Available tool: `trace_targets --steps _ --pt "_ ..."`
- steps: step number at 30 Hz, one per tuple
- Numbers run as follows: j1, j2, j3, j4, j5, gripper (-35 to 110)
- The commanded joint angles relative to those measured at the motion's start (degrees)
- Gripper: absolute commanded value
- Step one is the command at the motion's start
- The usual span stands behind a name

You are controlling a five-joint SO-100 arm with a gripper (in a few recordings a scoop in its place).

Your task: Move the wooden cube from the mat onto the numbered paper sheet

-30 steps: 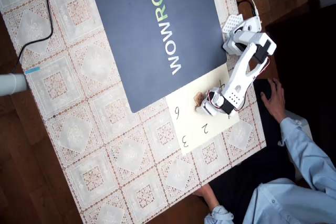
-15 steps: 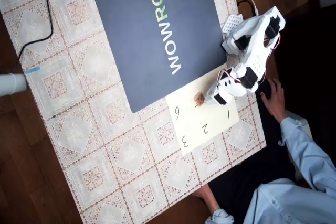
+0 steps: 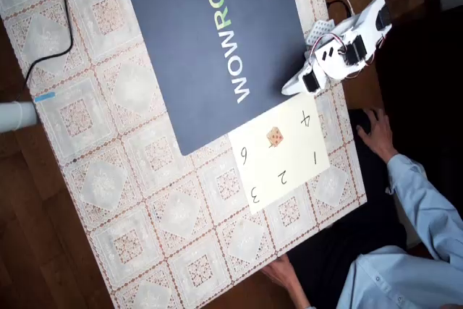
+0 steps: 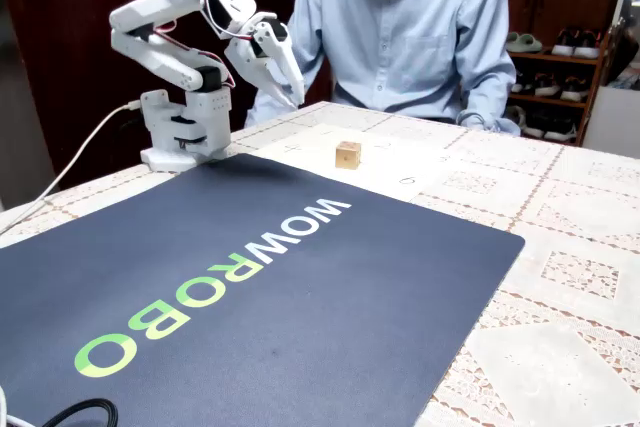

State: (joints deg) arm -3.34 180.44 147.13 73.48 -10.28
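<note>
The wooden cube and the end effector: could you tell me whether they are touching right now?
Apart. The overhead view shows the end effector over the mat's edge, with bare paper between it and the cube; the fixed view shows it raised.

The mat (image 3: 217, 48) runs off the overhead view's top edge — its lettering is cut short. The wooden cube's (image 4: 347, 154) dots are too small to count.
</note>
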Motion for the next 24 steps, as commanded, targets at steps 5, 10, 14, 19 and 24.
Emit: trace_targets --steps 5,10,14,19,24 --pt "6.3 6.2 4.5 4.9 1.1 0" --pt "8.8 6.1 9.4 4.0 2.6 0" --pt "12.5 6.1 11.2 6.2 3.7 0" --pt "16.6 6.0 13.2 6.9 1.4 0" --pt "18.4 6.1 18.4 6.0 -0.4 0"
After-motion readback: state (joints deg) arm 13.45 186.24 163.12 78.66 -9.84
